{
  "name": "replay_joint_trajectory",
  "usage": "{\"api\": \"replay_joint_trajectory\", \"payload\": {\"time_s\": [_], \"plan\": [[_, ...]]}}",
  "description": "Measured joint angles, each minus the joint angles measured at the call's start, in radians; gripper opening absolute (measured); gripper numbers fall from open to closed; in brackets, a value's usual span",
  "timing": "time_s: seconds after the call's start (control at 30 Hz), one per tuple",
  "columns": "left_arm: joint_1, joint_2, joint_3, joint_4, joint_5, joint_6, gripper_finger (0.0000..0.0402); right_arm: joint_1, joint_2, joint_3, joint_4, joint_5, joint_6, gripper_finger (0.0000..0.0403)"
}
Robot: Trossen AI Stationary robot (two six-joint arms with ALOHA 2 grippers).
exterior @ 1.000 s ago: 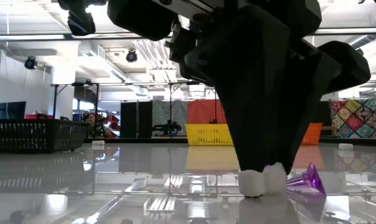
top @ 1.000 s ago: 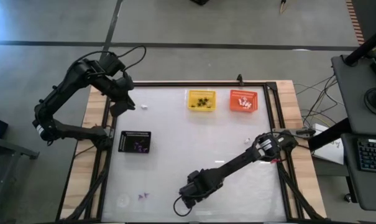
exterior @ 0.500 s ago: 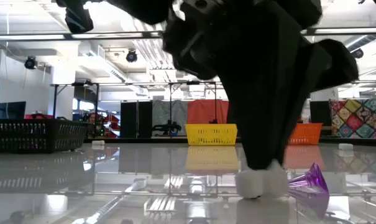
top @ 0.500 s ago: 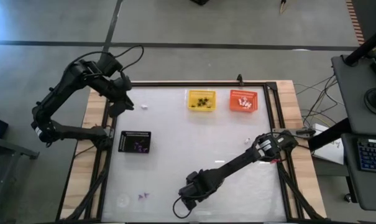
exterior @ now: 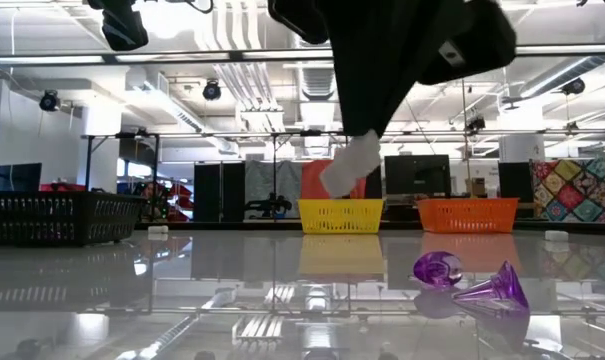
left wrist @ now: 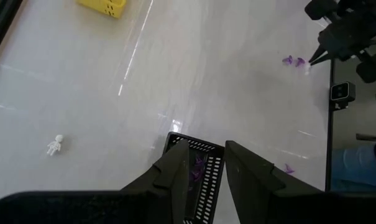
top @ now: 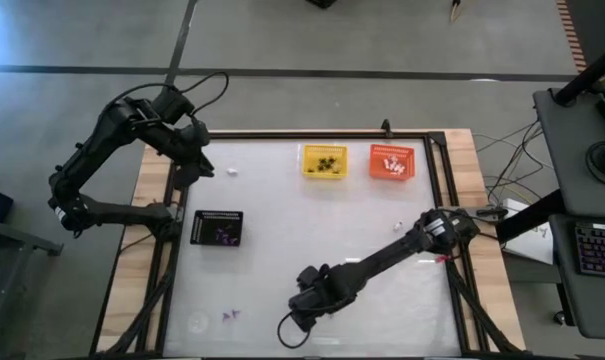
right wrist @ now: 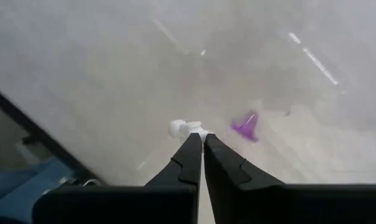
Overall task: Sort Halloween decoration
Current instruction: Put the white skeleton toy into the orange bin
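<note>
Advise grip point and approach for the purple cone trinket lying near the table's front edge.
Come straight down from above and close across the purple cone trinket mid-body: it lies tipped on its side on the table, so its flanks are exposed. Probably keep the fingers clear of the round purple trinket close beside it. The right end effector is occupied, holding a white trinket.

Glossy white table (top: 312, 230) mirrors translucent purple plastic trinkets (exterior: 472, 285); its border (top: 150, 200) is pale bare wood.
</note>
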Motion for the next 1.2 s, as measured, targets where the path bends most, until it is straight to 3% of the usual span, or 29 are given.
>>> {"api": "replay_joint_trajectory", "payload": {"time_s": [0.27,0.6,0.87,1.2], "plan": [[0.0,0.0,0.0,0.0,0.0,-0.003,0.0087,-0.027,0.001,-0.024,-0.068,0.088,-0.015,0.0008],[0.0,-0.005,0.0,0.0,0.0,-0.003,0.0087,-0.064,0.0,-0.021,-0.274,0.116,-0.028,0.0009],[0.0,-0.006,0.0,0.0,0.0,-0.003,0.0087,-0.093,-0.016,-0.021,-0.294,0.097,-0.054,0.0009],[0.0,-0.007,0.0,-0.001,0.0,-0.003,0.0087,-0.033,-0.021,-0.021,-0.212,0.017,0.113,0.0014]]}}
